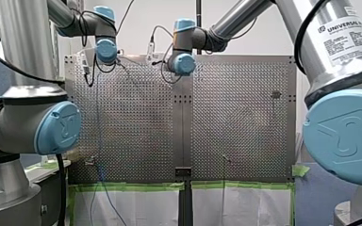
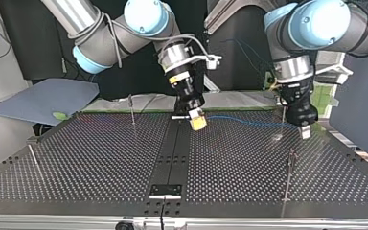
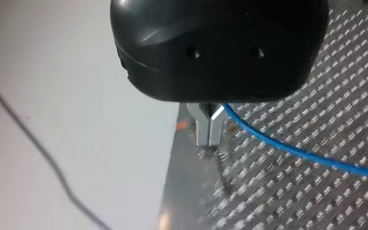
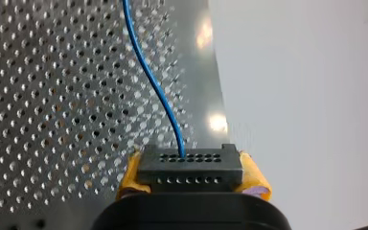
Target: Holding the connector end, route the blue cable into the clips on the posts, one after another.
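Right gripper: yellow pads clenched on the black connector, one pad per side; grip looks square and full. The blue cable exits the connector's front face and runs low over the perforated table to the left gripper. Its metal fingers are closed together w/ the cable emerging at their root, so it appears to pinch the cable mid-run. In the front view the rest of the cable trails past the table's near edge. No section sits in a clip yet, as far as can be seen. One post stands near the left gripper, others well apart. Handling, est.: the cable is light, thin and limp. It sags btwn holds, carries no push, and follows tension only. The connector is rigid, so it is the correct hold pt. Keep the pads on its flat sides, not on the cable exit. Avoid sharp bends at the exit, and keep the span taut when seating it.
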### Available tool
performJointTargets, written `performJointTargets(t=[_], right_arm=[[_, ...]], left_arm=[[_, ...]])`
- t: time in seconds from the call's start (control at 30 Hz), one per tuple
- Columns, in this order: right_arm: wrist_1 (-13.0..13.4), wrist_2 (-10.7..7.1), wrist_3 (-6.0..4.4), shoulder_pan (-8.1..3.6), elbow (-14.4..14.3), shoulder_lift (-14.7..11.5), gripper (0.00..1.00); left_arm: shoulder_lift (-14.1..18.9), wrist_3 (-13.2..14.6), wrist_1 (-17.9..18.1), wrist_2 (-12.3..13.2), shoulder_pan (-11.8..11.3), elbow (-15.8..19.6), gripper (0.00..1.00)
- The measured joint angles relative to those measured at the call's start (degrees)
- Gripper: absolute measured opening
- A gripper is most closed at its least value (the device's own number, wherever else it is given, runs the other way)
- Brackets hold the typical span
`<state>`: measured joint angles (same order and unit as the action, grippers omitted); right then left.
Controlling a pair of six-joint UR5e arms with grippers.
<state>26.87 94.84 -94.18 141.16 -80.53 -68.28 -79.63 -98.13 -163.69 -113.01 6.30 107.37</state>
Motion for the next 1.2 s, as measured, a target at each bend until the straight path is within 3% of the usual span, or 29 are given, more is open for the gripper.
performJointTargets(t=[0.13, 0.37, 0.53, 0.83, 1.2], right_arm=[[-0.8, 0.0, -0.11, 0.95, 1.5, 1.2, 0.0], [-1.2, 0.25, -0.65, 1.92, 2.9, 2.9, 0.0], [-1.1, 0.38, -1.68, 2.1, 3.7, 3.5, 0.0], [-1.3, 0.27, -3.29, 1.78, 5.8, 5.9, 0.0], [-2.3, 0.12, -4.05, 1.81, 10.6, 9.0, 0.0]], left_arm=[[1.1, 0.7, -0.3, 0.0, -1.1, -0.8, 0.0], [-0.1, 0.9, -1.4, 1.0, -1.8, -1.1, 0.0], [-1.0, 1.4, -1.7, 3.1, -2.3, -1.1, 0.0], [-3.0, 1.8, -1.1, 3.8, -3.8, -1.4, 0.0], [-5.4, 2.2, -1.4, 6.0, -5.3, -2.9, 0.0]])
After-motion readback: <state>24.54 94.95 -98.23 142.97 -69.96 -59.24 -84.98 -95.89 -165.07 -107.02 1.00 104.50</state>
